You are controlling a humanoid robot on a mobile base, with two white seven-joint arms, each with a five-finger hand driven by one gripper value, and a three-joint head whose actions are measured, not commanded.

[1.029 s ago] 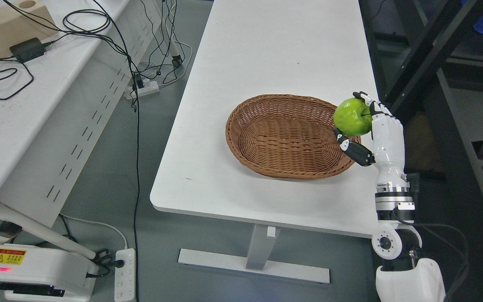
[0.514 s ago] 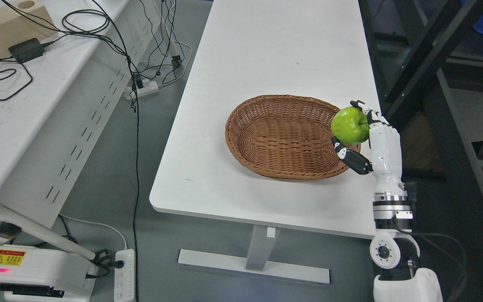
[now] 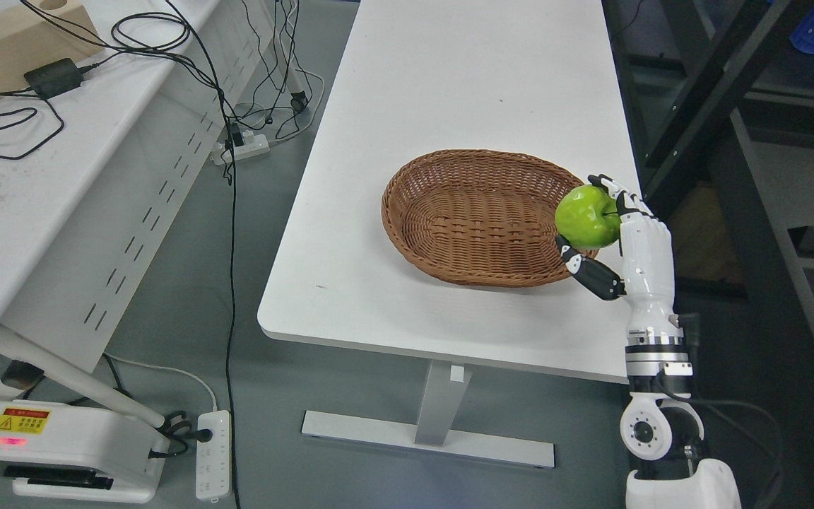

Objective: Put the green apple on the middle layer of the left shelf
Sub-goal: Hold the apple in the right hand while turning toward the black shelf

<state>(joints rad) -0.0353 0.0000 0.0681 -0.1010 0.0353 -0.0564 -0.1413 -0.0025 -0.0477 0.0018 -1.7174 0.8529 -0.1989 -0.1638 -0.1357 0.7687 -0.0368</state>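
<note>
My right hand [image 3: 601, 233] is shut on a green apple [image 3: 587, 215] and holds it in the air beside the right rim of an empty brown wicker basket [image 3: 481, 215]. The fingers wrap over the apple's top and the thumb presses under it. The white forearm rises from the lower right of the head view. The basket stands on a white table [image 3: 449, 92]. A dark metal shelf frame [image 3: 725, 134] stands to the right of the table. My left arm is out of view.
A white desk [image 3: 32, 184] at the left carries black cables, a power adapter [image 3: 54, 76] and a wooden block [image 3: 4, 39]. Power strips [image 3: 210, 452] and cables lie on the grey floor. A white machine base [image 3: 54, 452] sits at the lower left.
My right hand has come down a little towards me with the apple. The whole view has shifted slightly, so the camera has moved.
</note>
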